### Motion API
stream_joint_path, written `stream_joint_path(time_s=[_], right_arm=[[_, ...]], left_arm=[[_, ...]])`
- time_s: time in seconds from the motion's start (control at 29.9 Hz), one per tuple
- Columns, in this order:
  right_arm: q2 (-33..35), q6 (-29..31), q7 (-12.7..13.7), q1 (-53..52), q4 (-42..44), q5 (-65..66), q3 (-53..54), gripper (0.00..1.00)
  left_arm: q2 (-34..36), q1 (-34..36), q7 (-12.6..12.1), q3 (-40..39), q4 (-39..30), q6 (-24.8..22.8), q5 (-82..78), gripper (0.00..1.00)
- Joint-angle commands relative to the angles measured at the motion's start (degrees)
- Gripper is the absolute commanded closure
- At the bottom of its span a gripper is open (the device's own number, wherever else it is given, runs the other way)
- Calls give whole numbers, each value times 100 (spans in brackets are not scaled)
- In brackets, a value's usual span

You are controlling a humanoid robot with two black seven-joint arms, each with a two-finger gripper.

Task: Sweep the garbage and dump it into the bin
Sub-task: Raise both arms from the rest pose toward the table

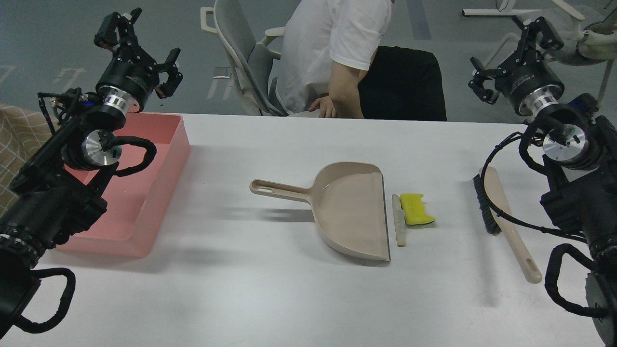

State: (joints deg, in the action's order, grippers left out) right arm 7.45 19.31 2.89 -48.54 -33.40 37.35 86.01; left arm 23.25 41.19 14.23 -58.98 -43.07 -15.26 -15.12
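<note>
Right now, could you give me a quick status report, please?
Left gripper and right gripper open, raised, empty. Yellow sponge piece and beige strip at dustpan lip, unswept. Pink bin left; brush untouched.

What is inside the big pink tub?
The part of the pink tub that shows looks empty, just bare pink floor. The left arm covers much of its inside, so anything under there cannot be seen.

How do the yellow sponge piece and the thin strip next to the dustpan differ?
The yellow sponge piece is bright yellow with wavy edges; the thin strip is dull beige-grey with straight edges. The sponge piece is wider and thicker; the strip is narrower, longer and flat. The strip lies nearer the dustpan lip. Both lie on the white table.
</note>
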Motion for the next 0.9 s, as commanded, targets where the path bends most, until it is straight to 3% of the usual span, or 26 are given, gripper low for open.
stream_joint_path(time_s=[0.0, 0.63, 0.87], right_arm=[[-24, 2, -17, -6, -8, 0, -5, 0], [-33, 11, -35, 222, -122, -53, 12, 0], [-25, 38, -61, 406, -552, -53, 12, 0]], left_arm=[[-13, -50, 18, 36, -61, 23, -9, 2], [-5, -50, 1, -17, -78, -20, 35, 2], [-57, -137, 10, 97, -350, 15, 17, 2]])
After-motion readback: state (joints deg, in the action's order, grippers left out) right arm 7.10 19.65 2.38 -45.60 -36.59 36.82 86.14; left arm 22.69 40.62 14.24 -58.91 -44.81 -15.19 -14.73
